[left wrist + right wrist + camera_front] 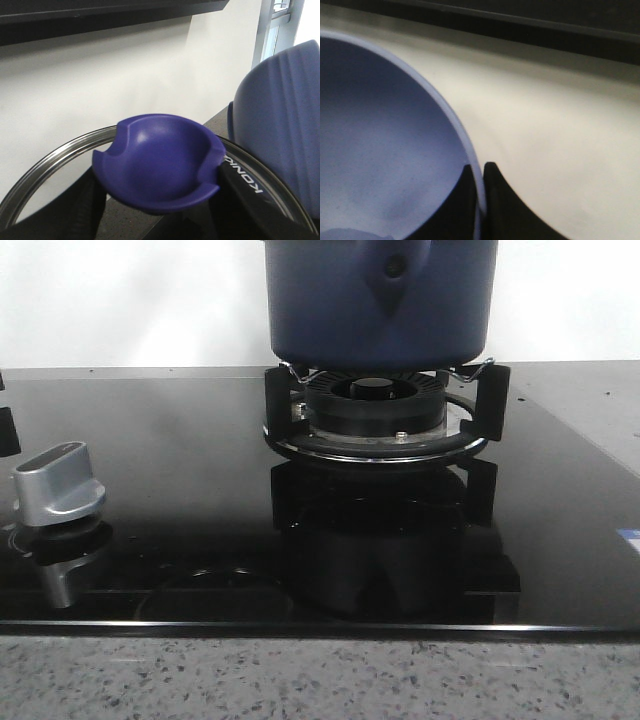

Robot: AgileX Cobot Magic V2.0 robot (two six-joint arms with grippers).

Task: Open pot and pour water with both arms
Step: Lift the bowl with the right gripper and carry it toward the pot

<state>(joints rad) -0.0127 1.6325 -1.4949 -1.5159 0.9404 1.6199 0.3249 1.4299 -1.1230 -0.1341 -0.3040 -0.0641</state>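
A white wall backs a speckled grey worktop (300,680) carrying a glossy black glass hob (180,490). In the front view the pot (380,300) sits at about 12 o'clock on the black burner grate (380,420), its handle bracket facing the camera; a silver knob (58,480) stands at 9 o'clock. The left hand (160,220) is clamped on the blue knob (160,165) of the glass lid (50,170), held just beside the pot. The right hand (479,200) is pinched on the pot's rim (465,145), one finger inside, one outside.
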